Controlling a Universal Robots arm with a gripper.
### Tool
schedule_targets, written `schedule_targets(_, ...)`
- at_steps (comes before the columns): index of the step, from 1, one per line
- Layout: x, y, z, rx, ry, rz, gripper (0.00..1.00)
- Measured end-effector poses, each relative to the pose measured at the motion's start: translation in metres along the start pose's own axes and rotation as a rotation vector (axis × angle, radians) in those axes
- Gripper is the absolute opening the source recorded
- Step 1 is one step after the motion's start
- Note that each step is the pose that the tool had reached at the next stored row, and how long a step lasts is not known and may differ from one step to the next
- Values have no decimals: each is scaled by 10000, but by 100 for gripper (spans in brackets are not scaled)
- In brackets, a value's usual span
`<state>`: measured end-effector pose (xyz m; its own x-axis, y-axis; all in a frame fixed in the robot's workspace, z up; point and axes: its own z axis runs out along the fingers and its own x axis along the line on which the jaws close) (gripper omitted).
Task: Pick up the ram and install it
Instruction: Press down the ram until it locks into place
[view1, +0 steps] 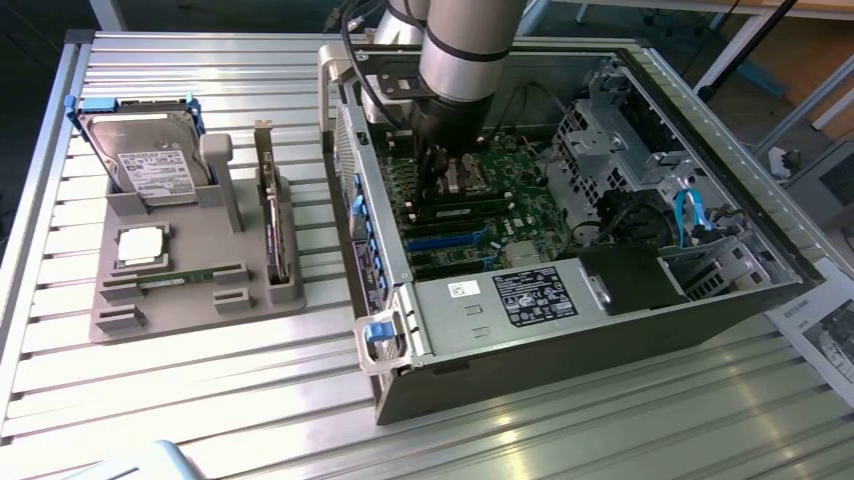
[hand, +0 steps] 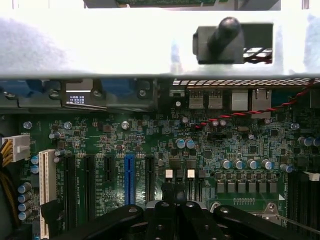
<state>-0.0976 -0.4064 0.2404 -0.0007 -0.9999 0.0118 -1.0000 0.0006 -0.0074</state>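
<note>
A thin green ram (view1: 175, 279) stick lies in a slot of the grey holder (view1: 200, 305) on the exterior view's left, outside the computer case. My gripper (view1: 437, 192) is far from it, reaching down inside the open case (view1: 574, 330) just above the green motherboard (view1: 527, 215). In the wrist view the black fingers (hand: 165, 215) of the gripper (hand: 176, 212) stand pressed together over the board, and I see nothing between them. Long black slots (hand: 300, 197) lie to one side of the fingers.
The holder also carries a hard drive (view1: 147, 160), a square silver processor (view1: 142, 246) and an upright dark card (view1: 274, 235). Inside the case are a blue slot (hand: 129, 177), a drive cage (view1: 601, 140), blue cables (view1: 690, 215) and a silver-grey power supply (view1: 627, 280).
</note>
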Motion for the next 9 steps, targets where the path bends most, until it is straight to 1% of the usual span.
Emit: schedule_targets(9,1,0,24,0,5,-1,10)
